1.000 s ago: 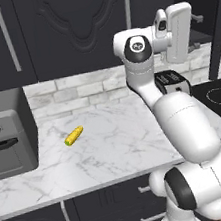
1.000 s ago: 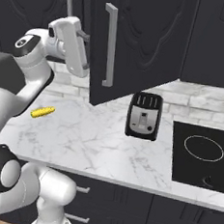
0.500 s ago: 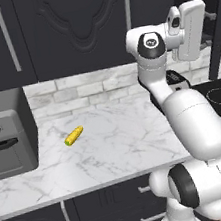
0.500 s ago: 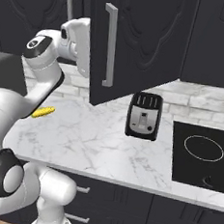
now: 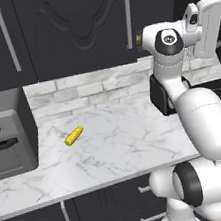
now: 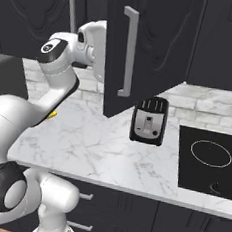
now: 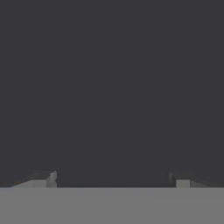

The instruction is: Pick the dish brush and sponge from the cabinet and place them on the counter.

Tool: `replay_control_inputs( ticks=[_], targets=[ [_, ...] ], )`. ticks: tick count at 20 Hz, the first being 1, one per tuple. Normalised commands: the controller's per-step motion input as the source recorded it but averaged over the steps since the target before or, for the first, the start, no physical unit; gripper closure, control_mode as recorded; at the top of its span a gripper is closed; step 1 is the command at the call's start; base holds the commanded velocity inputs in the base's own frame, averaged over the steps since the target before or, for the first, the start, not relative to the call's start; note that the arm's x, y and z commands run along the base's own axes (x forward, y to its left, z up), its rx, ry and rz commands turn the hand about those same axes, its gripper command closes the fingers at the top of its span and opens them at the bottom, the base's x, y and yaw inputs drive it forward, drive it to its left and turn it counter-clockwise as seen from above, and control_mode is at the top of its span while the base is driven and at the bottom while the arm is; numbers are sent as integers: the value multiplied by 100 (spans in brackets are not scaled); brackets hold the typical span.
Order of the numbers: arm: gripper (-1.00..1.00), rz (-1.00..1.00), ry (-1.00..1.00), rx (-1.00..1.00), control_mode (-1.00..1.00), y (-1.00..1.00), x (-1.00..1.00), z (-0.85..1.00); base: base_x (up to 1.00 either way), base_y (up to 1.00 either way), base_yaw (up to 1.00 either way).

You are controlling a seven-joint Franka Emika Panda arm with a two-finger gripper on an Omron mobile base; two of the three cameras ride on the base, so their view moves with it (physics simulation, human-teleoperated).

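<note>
Since a second ago the arm has swung to its right, carrying the claw [image 7: 113, 177] a little further along the open cabinet [image 6: 145, 45]. Seen from the right base view, the white hand sits tucked just behind the edge of the swung-out door, close to its long silver handle [image 6: 126, 51]. From the hand view, the two fingertips [image 7: 46, 178] stand wide apart with nothing between them, facing a flat dark surface that gives no detail. The dish brush and the sponge cannot be made out in that darkness.

Below, the white marble tabletop [image 5: 117, 142] runs long and mostly bare: a corn cob [image 5: 73, 135] lies well out on its left half, apart from the grey oven [image 5: 5, 134] at the far left edge. The toaster [image 6: 148, 120] stands near the back wall, just beside the black cooktop [image 6: 209, 159], with open marble in front of it up to the pale front edge.
</note>
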Motion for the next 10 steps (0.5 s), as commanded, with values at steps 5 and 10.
replay_control_inputs(
  ticks=[5, 10],
  targets=[
    [-100, 0, 0, 1, -100, -62, -18, 0, 0, 0, 0],
    [-100, 0, 2, 3, -100, -56, -13, 0, 0, 0, 0]
  ],
)
